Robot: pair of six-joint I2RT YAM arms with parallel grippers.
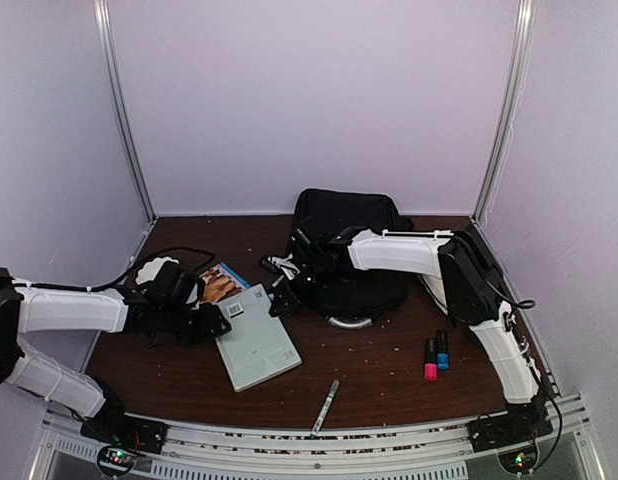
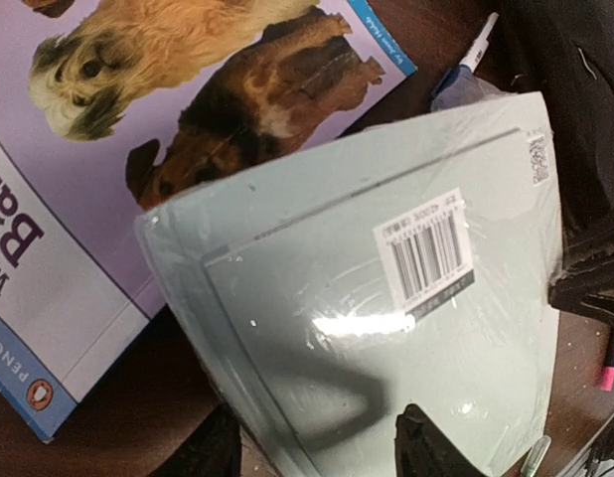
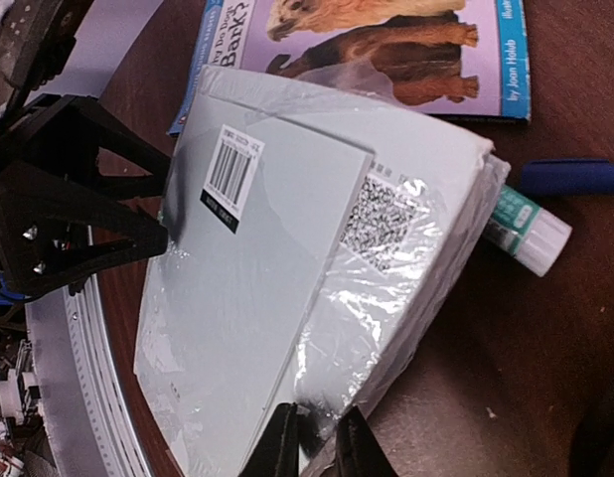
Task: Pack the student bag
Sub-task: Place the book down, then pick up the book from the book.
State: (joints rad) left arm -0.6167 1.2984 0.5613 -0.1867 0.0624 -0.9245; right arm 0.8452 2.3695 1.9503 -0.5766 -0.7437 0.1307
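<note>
I see the student bag (image 1: 351,252) against the far edge, right of middle. The pale book (image 1: 257,340) lies just nearer and left of it. My right gripper (image 1: 286,298), the one closer to the bag, pinches narrowly on the book's far corner. The left gripper (image 1: 221,320) straddles its left edge, wide.

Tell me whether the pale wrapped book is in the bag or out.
Out: the wrapped book rests on the table, beside the student bag.
</note>
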